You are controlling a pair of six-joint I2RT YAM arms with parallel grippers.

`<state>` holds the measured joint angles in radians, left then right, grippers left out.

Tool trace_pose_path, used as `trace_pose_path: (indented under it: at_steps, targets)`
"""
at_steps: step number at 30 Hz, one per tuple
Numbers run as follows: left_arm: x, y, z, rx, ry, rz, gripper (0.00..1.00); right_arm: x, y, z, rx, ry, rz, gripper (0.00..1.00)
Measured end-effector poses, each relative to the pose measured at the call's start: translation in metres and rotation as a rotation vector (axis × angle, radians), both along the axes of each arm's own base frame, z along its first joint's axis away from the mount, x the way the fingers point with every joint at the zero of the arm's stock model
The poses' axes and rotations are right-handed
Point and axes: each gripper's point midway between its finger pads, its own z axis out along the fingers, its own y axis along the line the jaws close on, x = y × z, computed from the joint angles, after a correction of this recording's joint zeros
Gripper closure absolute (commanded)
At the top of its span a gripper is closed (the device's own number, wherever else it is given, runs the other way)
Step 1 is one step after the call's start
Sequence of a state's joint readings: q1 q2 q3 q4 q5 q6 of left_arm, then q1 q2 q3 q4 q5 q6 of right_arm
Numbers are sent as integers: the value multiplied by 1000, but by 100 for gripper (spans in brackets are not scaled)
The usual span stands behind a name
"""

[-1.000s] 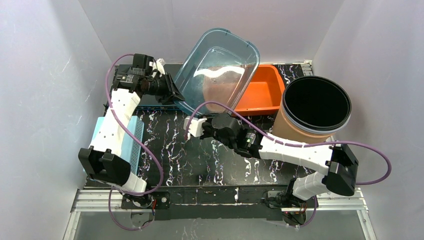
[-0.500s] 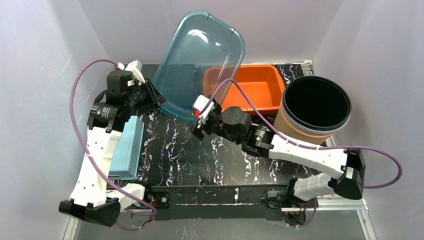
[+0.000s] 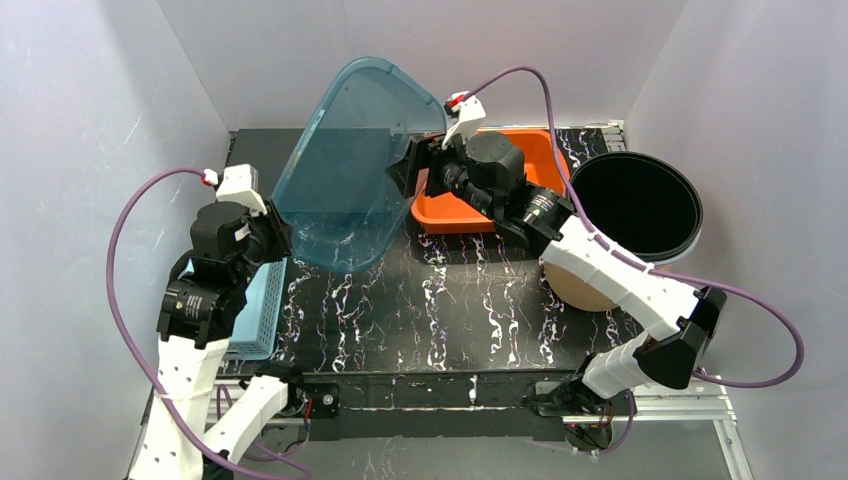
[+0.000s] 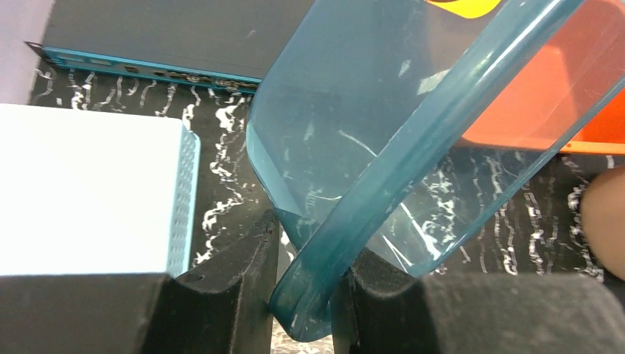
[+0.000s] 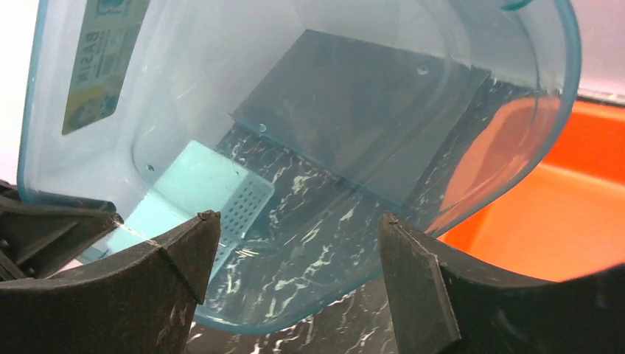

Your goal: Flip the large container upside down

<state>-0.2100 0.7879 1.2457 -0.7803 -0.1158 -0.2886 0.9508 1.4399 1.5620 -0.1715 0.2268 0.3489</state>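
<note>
My left pincer [image 4: 306, 295] is clenched on the near rim of the large container [image 3: 345, 165]. The container stands tipped on edge over the back left of the counter [image 3: 450, 300], its long axis running away toward the back wall. Just right of it, my right pincer [image 5: 295, 243] gapes released, facing the container's wall, so I reckon the left arm alone carries the flip.
</note>
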Motion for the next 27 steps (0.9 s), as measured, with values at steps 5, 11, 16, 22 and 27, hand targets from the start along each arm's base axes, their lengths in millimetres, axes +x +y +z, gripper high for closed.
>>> trace_pose_path:
  at_steps: [5,11,16,22,27]
  targets:
    - [-4,12,-1,90,-32,12,100,-2,6,-6,103,134,4,16]
    - [-2,13,0,155,-51,14,100,-10,20,1,212,219,34,18]
    - [1,10,-14,240,-23,17,100,-9,24,9,296,239,36,18]
    - [3,-6,-20,397,-30,-20,100,-11,28,13,334,263,41,18]
    - [1,-14,-13,509,-79,-10,100,-10,33,8,345,291,49,18]
